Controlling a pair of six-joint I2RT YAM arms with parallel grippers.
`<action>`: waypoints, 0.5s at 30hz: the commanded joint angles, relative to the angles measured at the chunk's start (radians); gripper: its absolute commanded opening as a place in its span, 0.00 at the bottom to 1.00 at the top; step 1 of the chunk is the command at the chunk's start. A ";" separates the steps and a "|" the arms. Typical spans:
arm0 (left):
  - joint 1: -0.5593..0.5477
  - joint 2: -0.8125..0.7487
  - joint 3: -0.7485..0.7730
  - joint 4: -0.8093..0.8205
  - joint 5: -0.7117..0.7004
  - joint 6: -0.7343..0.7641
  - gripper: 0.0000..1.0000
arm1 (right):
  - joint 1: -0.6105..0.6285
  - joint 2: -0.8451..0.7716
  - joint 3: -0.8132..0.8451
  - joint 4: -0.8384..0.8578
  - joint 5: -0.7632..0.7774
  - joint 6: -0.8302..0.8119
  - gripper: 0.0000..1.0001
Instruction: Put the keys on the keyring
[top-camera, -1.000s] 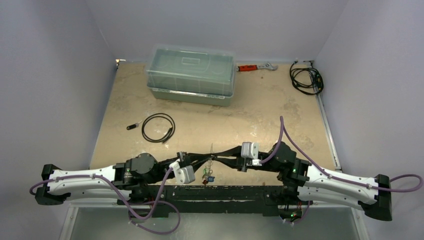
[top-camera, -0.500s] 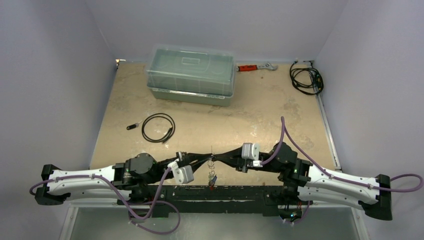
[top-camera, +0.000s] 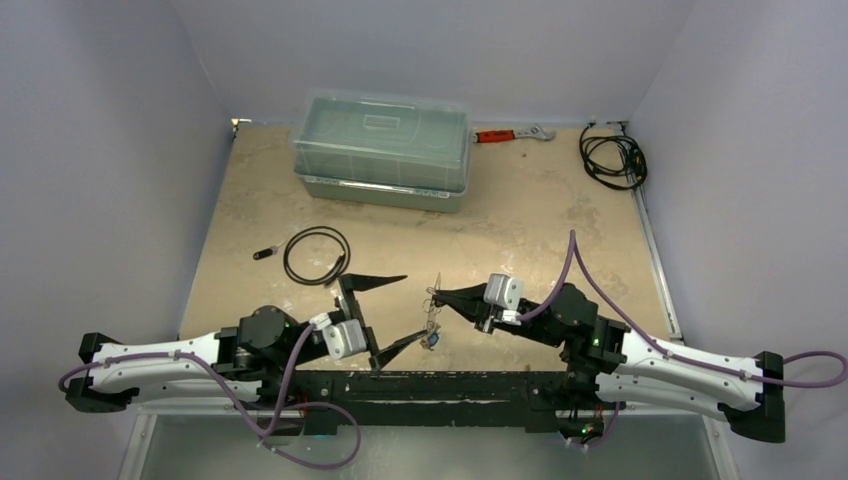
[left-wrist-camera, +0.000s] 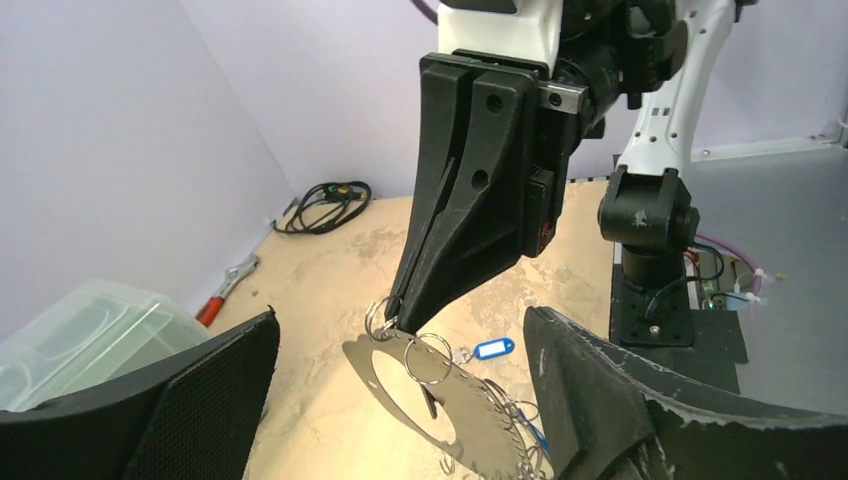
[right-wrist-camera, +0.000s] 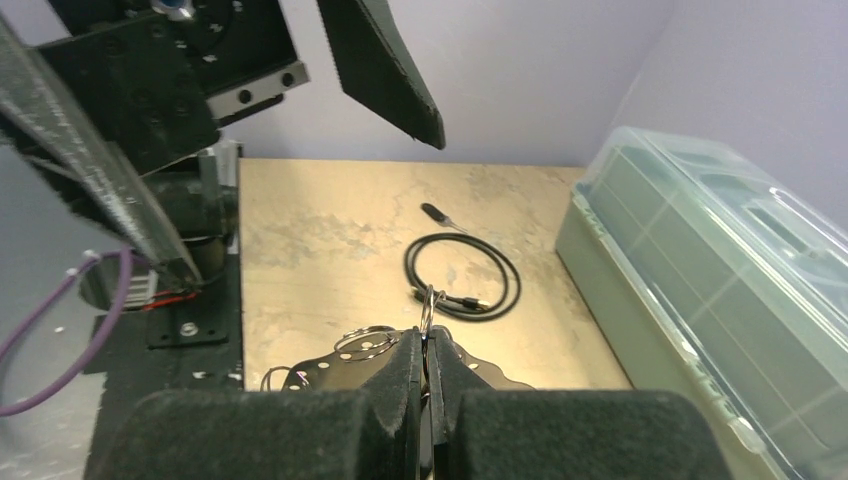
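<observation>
Keyring (left-wrist-camera: 372, 358), flat scalloped silver, hangs pinched in clenched right end effector (left-wrist-camera: 392, 312); left end effector (top-camera: 415, 305) spread wide.

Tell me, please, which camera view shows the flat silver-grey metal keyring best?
The left wrist view: the keyring is close, its flat silver face plain, held by the shut right gripper. The top view shows a thin sliver; the right wrist view, a dark part behind fingers.

Box (top-camera: 381, 150) at counter (top-camera: 520, 225) back; wrench (top-camera: 512, 134) right of it; cable bundle (top-camera: 612, 158) back-right; cable loop (top-camera: 317, 255) front-left; keyring (left-wrist-camera: 385, 365) between left end effector (top-camera: 418, 305) and right end effector (top-camera: 436, 294).
</observation>
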 joint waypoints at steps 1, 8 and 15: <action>0.000 0.011 0.005 0.037 -0.105 -0.068 0.94 | 0.002 -0.019 0.037 0.069 0.120 -0.039 0.00; 0.000 0.029 0.026 0.029 -0.286 -0.178 0.99 | 0.096 -0.019 -0.041 0.188 0.357 -0.240 0.00; 0.000 0.032 0.039 -0.028 -0.405 -0.261 0.99 | 0.320 0.091 -0.115 0.354 0.727 -0.512 0.00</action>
